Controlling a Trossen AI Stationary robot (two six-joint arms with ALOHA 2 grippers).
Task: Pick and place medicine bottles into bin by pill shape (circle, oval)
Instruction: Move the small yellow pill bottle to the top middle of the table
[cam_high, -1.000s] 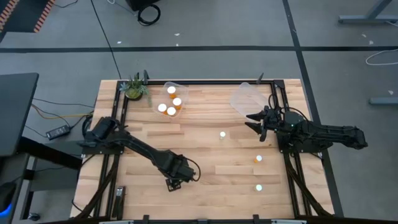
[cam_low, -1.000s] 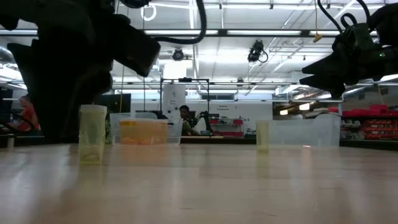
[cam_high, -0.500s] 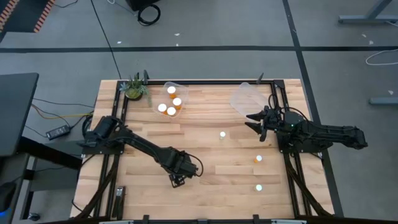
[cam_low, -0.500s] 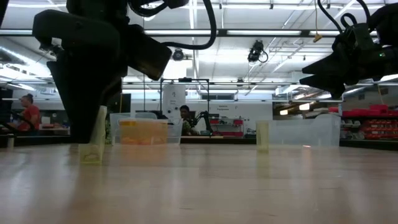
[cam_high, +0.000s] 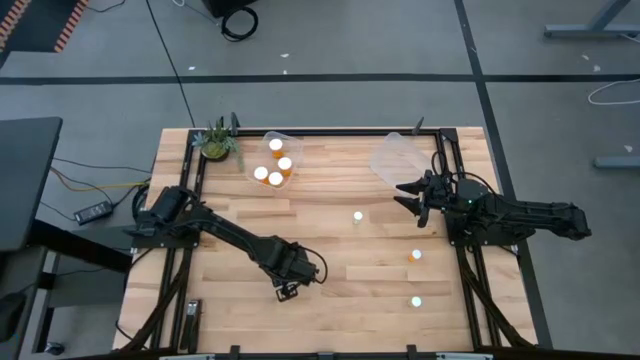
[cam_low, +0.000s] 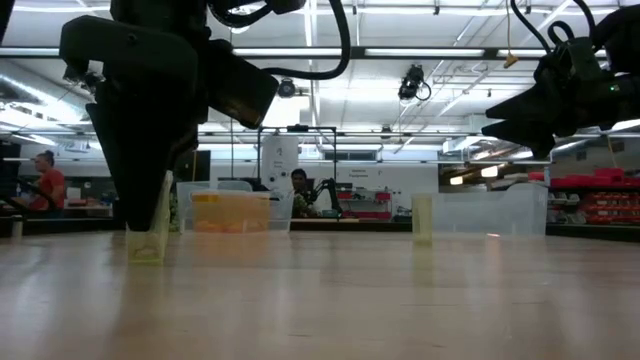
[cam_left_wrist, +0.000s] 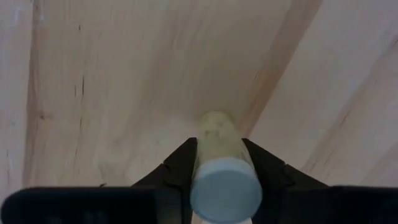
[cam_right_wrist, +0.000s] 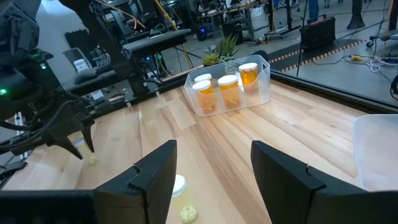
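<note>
Left gripper (cam_high: 287, 291) hides its bottle (cam_left_wrist: 222, 171) from above; pill shapes in every bottle too small to tell.

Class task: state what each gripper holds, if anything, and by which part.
The left gripper clasps a medicine bottle by its sides, just below the cap. The right gripper holds nothing.

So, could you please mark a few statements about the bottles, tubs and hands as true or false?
1. The left hand has its fingers on either side of a medicine bottle standing on the table. True.
2. The tub by the plant is empty. False: that tub holds four bottles.
3. The right hand carries a bottle. False: it hovers open and empty near the clear tub.
4. Three bottles stand loose on the table's right half. True.
</note>
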